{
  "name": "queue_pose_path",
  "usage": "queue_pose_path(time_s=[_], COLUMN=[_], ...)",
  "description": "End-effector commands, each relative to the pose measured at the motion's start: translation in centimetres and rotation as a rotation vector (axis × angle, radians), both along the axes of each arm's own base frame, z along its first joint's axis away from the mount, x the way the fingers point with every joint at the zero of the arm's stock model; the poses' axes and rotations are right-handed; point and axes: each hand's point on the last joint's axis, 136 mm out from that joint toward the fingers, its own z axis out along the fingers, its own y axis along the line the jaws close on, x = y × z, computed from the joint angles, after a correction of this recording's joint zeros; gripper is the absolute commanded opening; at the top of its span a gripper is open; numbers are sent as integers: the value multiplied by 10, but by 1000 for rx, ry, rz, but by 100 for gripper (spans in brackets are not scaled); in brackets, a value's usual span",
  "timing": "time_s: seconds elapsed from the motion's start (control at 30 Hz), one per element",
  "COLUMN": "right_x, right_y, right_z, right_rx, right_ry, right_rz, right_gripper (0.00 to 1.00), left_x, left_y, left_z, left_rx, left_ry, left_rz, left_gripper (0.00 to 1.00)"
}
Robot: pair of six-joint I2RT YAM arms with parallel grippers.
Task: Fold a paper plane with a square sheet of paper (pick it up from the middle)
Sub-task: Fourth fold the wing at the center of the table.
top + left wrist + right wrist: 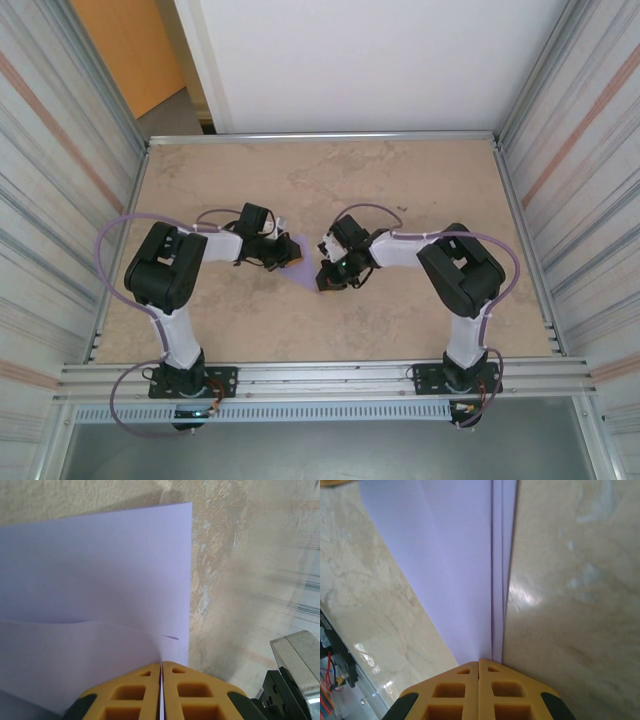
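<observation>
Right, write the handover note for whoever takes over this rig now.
Left end effector: shut on one edge of the lavender paper.
Right end effector: shut, pressing on the paper by its layered, folded edge.
Paper: mid-table, between the two arms.
Done: paper gripped from the left only, and some folds are in, with stacked layers in the right wrist view.
Left: the remaining folds. It does not look like a finished plane yet.

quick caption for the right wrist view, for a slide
The closed right fingers press on the folded lavender paper by its layered edge on the beige marbled table.
</observation>
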Motion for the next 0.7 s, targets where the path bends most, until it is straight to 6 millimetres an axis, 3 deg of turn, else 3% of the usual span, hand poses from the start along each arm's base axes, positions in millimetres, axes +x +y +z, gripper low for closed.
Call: queue_pose_path(time_s=[0.0, 0.13, 0.37, 0.53, 0.67], right_x=[-36, -31, 8, 20, 21], right_y=[-38, -38, -17, 13, 25], right_z=[-20, -6, 39, 38, 23], right_rx=[-151, -112, 34, 63, 48], right_ry=[117, 71, -81, -80, -61], right_rz=[-7, -18, -69, -31, -11], right_gripper=[5, 6, 11, 9, 8], left_x=[-30, -26, -13, -8, -8], left_y=[30, 27, 14, 8, 6], left_z=[-53, -45, -20, -12, -9], left_rx=[172, 155, 97, 76, 69], left_ry=[152, 133, 77, 59, 51], left_rz=[30, 25, 15, 8, 1], left_gripper=[12, 12, 12, 12, 12])
